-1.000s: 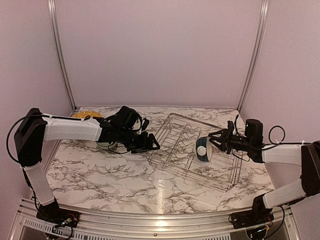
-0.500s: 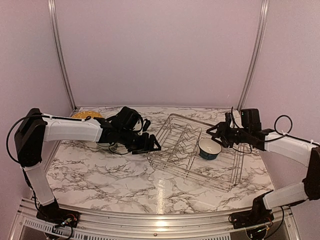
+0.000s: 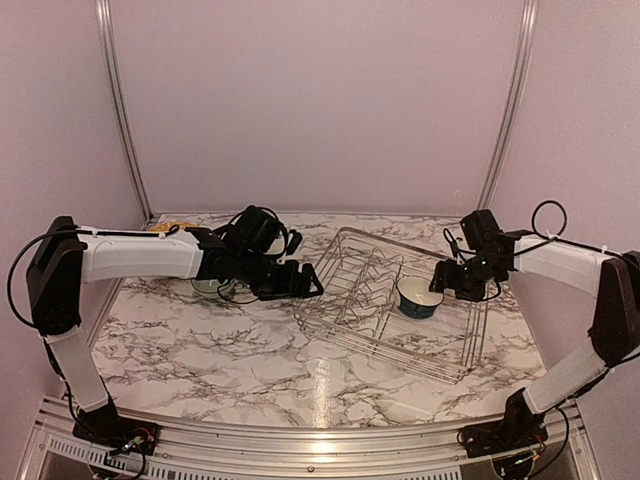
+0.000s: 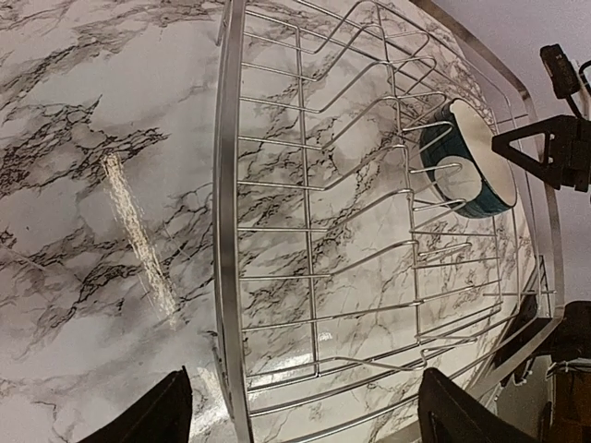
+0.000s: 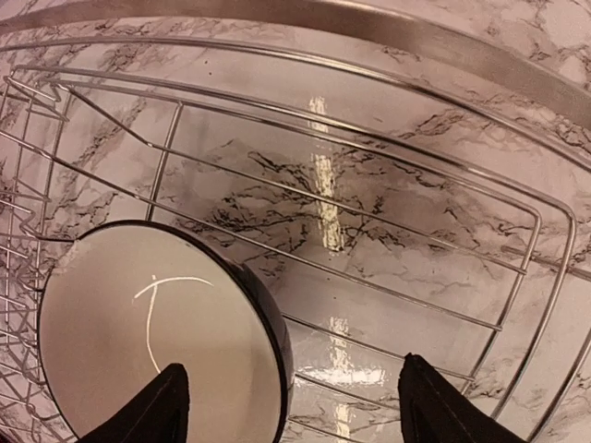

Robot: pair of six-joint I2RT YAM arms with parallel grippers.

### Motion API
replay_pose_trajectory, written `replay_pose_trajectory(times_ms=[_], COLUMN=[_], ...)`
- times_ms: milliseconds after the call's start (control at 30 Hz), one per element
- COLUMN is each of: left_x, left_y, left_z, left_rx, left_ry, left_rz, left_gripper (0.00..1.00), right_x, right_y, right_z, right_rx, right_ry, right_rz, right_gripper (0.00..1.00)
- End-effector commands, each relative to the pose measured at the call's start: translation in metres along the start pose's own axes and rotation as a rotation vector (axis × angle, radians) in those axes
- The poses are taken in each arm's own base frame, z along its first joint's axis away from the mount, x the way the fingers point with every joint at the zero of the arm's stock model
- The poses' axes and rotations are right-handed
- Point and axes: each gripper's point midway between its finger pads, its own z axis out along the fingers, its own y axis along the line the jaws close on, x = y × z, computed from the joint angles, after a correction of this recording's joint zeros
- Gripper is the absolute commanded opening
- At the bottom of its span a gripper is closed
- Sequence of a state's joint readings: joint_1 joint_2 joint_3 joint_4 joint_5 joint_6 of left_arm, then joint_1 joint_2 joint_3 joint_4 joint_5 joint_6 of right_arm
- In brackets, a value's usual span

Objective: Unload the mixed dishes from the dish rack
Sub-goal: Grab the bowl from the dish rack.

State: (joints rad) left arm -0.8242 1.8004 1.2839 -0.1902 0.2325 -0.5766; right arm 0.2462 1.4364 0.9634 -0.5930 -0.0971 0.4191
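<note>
Hovering over bowl (image 5: 138,351) in dish rack (image 4: 226,231), right pincer (image 5: 291,411) apart; left pincer (image 4: 305,420) apart, arm outstretched toward rack.

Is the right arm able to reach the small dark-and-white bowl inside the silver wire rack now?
Probably yes: the open right gripper hangs close beside the small dark-and-white bowl, and nothing covers it.

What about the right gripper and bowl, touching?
Cannot tell. Right wrist view: one jaw of the right gripper overlaps the bowl, neither gap nor contact plain.
</note>
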Motion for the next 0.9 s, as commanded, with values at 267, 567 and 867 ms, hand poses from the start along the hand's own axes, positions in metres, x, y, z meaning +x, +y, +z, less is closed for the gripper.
replay_pose_trajectory(times_ms=[267, 567, 867], left_x=[-0.02, -0.036, -0.04], left_y=[0.012, 0.007, 0.001], left_z=[-0.052, -0.073, -0.076], left_rx=[-0.176, -0.205, -0.193], left_ry=[-0.091, -0.151, -0.155], left_rz=[0.098, 0.119, 0.121], left_gripper=[0.89, 0.9, 0.9], right_x=[0.003, 0.002, -0.003], right_y=[0.005, 0.01, 0.014], right_z=[0.028, 0.035, 0.022], right_rx=[0.079, 0.066, 0.047], right_ry=[0.073, 0.08, 0.029], right_rz=[-0.098, -0.093, -0.074], right_gripper=[0.55, 0.33, 0.14])
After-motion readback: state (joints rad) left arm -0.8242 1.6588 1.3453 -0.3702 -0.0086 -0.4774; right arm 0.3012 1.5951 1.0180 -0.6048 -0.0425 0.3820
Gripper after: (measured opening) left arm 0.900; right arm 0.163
